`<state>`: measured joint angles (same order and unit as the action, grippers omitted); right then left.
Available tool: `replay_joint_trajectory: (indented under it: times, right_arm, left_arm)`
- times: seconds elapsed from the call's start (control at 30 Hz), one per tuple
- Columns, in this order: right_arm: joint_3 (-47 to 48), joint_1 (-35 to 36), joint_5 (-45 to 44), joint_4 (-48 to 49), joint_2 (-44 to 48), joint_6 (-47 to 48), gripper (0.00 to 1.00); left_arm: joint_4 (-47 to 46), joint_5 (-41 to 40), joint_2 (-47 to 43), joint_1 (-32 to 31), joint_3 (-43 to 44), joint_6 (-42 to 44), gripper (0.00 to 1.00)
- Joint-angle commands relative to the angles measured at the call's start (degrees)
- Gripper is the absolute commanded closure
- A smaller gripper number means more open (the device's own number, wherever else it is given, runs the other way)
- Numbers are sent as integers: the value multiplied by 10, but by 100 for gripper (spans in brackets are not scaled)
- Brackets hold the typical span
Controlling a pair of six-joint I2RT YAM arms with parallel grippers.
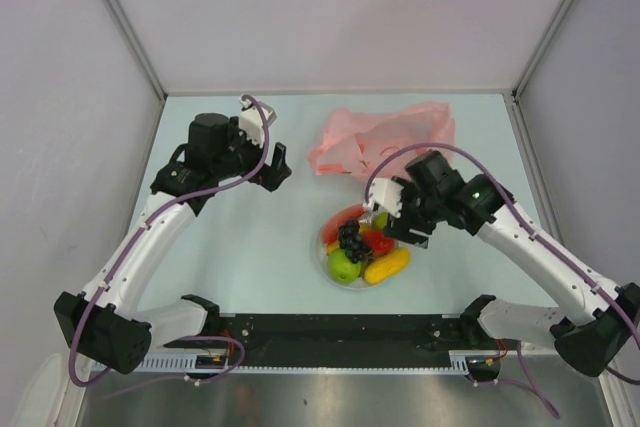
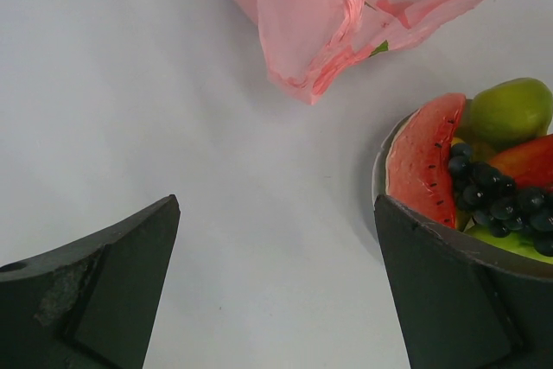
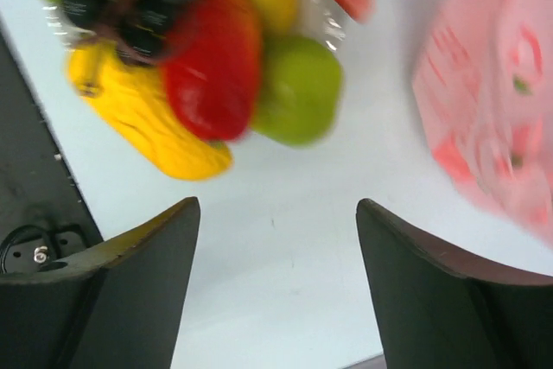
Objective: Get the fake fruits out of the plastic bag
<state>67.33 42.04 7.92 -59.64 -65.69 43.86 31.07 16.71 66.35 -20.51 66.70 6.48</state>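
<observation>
The fake fruits lie heaped on a white plate [image 1: 322,258]: green apple [image 1: 345,267], orange-yellow oblong one [image 1: 388,265], grape bunch [image 1: 351,238], watermelon slice [image 1: 343,217] and a red piece [image 1: 378,243]. The pink plastic bag [image 1: 385,135] lies crumpled and flat behind the plate. My right gripper [image 1: 398,223] is open and empty just right of the heap; its wrist view shows the blurred fruits [image 3: 212,58] and the bag [image 3: 492,110]. My left gripper [image 1: 278,167] is open and empty, left of the bag, and sees the bag [image 2: 346,15] and the watermelon slice [image 2: 423,162].
A black rail [image 1: 340,327] runs along the near table edge between the arm bases. Grey walls close in the table on the left, back and right. The table [image 1: 250,247] is pale and bare between the left arm and the plate.
</observation>
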Motion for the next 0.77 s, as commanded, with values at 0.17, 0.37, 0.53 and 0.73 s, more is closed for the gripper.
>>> replay_joint_trajectory:
  times: [0.17, 0.37, 0.53, 0.73]
  right_arm:
    - [-11, -383, -22, 75, 16, -184, 0]
    - [-81, -510, -154, 168, 48, -358, 0]
    - [-107, -545, -96, 154, 90, -395, 0]
    - [-113, -560, -60, 160, 92, -391, 0]
  left_arm:
    - [-25, -90, -14, 12, -13, -15, 0]
    - [-49, -189, -13, 12, -26, -38, 0]
    - [-63, -250, -22, 12, -46, -61, 0]
    - [-77, -265, -45, 14, -83, -61, 0]
